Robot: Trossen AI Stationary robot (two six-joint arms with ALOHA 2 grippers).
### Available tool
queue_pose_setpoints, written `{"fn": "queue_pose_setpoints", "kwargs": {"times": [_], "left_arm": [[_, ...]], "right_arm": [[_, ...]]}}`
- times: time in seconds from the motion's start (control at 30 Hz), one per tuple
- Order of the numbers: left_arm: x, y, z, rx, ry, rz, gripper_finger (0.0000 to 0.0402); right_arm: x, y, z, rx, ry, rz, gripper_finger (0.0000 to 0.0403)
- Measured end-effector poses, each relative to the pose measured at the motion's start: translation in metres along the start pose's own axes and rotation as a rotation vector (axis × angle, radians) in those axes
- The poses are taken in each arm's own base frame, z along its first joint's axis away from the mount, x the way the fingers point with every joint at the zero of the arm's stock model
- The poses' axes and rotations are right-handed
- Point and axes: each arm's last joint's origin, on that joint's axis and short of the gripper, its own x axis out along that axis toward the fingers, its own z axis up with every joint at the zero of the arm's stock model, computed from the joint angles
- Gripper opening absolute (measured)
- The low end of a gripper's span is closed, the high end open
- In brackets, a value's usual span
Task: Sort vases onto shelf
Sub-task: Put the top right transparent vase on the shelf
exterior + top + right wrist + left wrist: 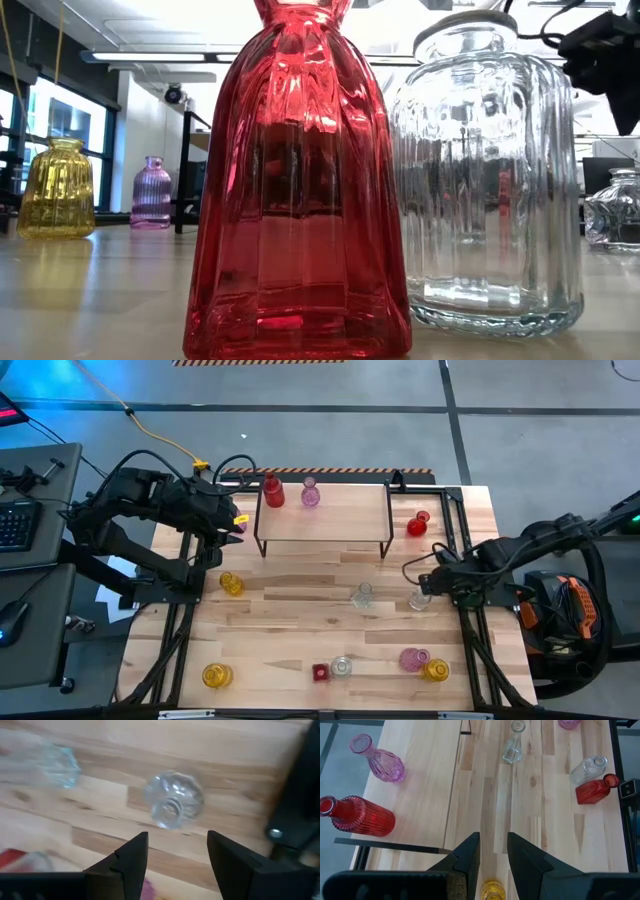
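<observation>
- Red and pink glass already stand on the shelf (322, 510): a red vase (272, 491) and a pink vase (310, 493) sit side by side at the left half of its light wood top, upright and apart from each other.
- The shelf stands at the far middle of the table (300, 620); another red vase (418, 524) stands on the tabletop just beside its right end.
- A yellow vase (231, 583) stands on the table near the shelf's left front leg.
- Two clear vases, one (363, 596) at mid-table and another (419, 599) to its right, stand in the open middle.
- Along the near edge lie a yellow vase (216, 676) at the left, a small red bottle (320, 673) touching or just beside a clear jar (342, 666), then a pink vase (411, 658) beside one more yellow vase (436, 670).
- The left gripper (493, 851) hovers over the yellow vase near the shelf's left end, fingers parted and holding nothing.
- The right gripper (177, 851) hangs just beside the right-hand clear vase (173, 798), its fingers apart and empty.
- In the low view the red bottle (298, 190) and clear jar (487, 180) fill the foreground.
</observation>
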Motion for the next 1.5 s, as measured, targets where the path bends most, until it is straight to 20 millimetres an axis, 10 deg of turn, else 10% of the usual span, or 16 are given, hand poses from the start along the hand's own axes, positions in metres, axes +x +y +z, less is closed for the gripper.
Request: {"fn": "queue_pose_setpoints", "kwargs": {"times": [1.5], "left_arm": [[0.0, 0.0, 0.004, -0.004, -0.045, 0.0, 0.009]], "right_arm": [[0.024, 0.013, -0.003, 0.08, -0.034, -0.129, 0.0185]]}}
